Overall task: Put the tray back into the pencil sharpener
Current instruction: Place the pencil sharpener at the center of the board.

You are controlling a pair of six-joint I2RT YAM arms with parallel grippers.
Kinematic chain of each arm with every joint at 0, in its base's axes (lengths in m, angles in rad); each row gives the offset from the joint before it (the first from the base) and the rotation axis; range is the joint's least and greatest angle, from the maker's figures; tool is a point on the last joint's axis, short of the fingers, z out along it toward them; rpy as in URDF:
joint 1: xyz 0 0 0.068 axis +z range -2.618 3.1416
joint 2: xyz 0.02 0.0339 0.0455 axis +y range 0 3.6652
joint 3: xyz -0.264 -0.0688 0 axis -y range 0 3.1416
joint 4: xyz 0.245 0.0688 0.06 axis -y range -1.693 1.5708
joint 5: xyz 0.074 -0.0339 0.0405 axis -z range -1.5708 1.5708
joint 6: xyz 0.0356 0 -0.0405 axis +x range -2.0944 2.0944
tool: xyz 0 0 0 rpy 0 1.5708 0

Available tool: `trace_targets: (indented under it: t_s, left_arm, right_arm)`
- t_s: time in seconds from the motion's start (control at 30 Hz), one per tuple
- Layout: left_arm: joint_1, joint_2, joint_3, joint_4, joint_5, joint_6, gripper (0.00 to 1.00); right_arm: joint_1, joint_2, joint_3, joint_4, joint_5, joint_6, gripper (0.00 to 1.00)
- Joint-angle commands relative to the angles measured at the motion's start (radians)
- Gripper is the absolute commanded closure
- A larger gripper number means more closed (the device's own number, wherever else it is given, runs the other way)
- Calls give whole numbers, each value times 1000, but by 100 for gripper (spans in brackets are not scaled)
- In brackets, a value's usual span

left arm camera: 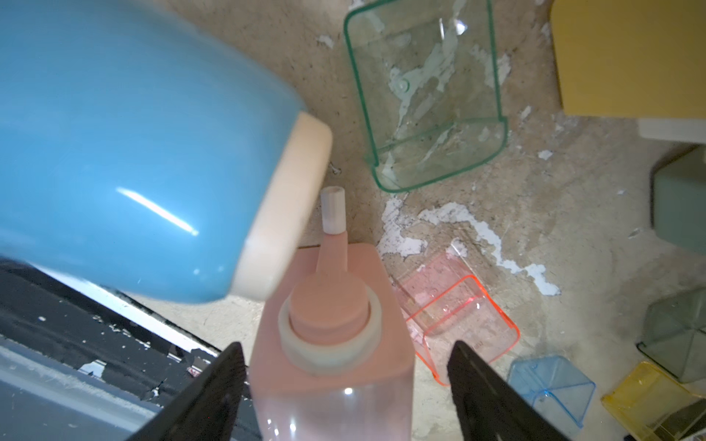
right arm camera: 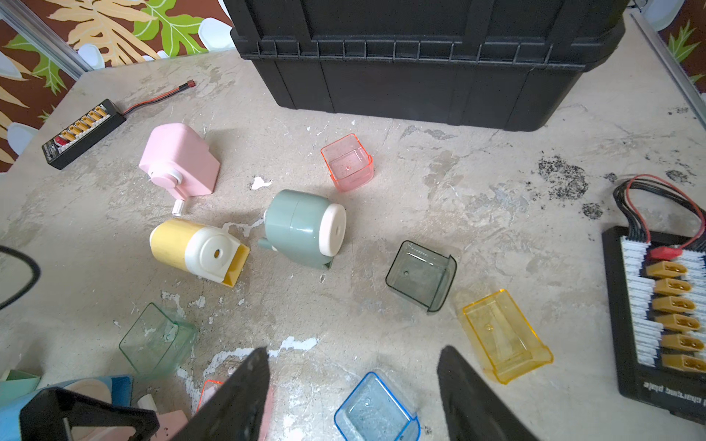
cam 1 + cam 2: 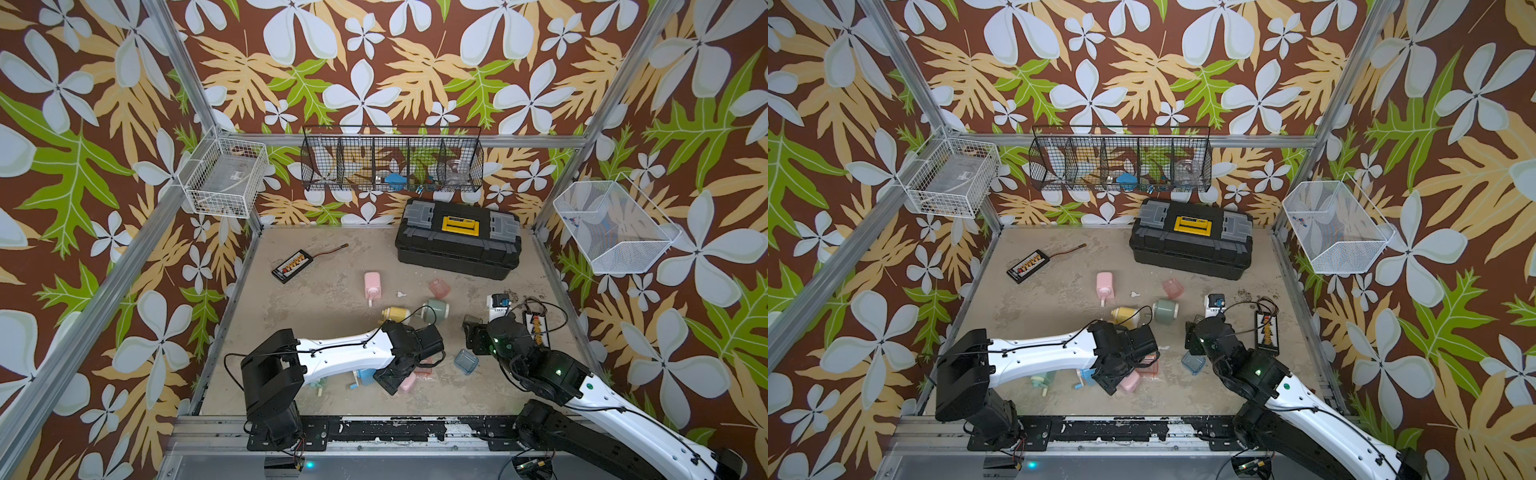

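A pink pencil sharpener (image 1: 332, 366) lies between the fingers of my left gripper (image 1: 345, 382), which is open with a gap on each side. The sharpener's end nearest the camera looks translucent. A red-rimmed pink tray (image 1: 458, 317) lies just beside it, and a blue sharpener (image 1: 133, 152) is close on the other side. In a top view this pink sharpener (image 3: 405, 384) shows under the left wrist. My right gripper (image 2: 353, 351) is open and empty, hovering by the grey tray, beyond a blue tray (image 2: 376, 410), which lies on the table between the arms in both top views (image 3: 466, 361) (image 3: 1194, 362).
Loose green (image 2: 156, 340), grey (image 2: 420, 275), yellow (image 2: 504, 336) and pink (image 2: 347, 162) trays lie about. Yellow (image 2: 198, 248), green (image 2: 305, 229) and pink (image 2: 179, 164) sharpeners are mid-table. A black toolbox (image 3: 457, 241) stands at the back, and a charger board (image 2: 664, 313) at the right.
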State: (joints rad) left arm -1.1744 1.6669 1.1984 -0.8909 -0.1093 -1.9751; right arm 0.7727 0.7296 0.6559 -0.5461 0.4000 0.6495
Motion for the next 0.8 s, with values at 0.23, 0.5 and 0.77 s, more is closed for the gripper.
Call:
trace_targets:
  t_s: [0.23, 0.5, 0.77]
  left_arm:
    - [-48, -67, 107, -124, -105, 15, 7]
    - [-72, -177, 109, -176, -298, 127, 13]
    - [-72, -393, -2, 95, -630, 687, 16]
  right_arm:
    - [1, 2, 7, -6, 15, -8, 30]
    - [1, 6, 18, -34, -25, 10, 31]
    - [1, 51, 70, -137, -107, 111, 33]
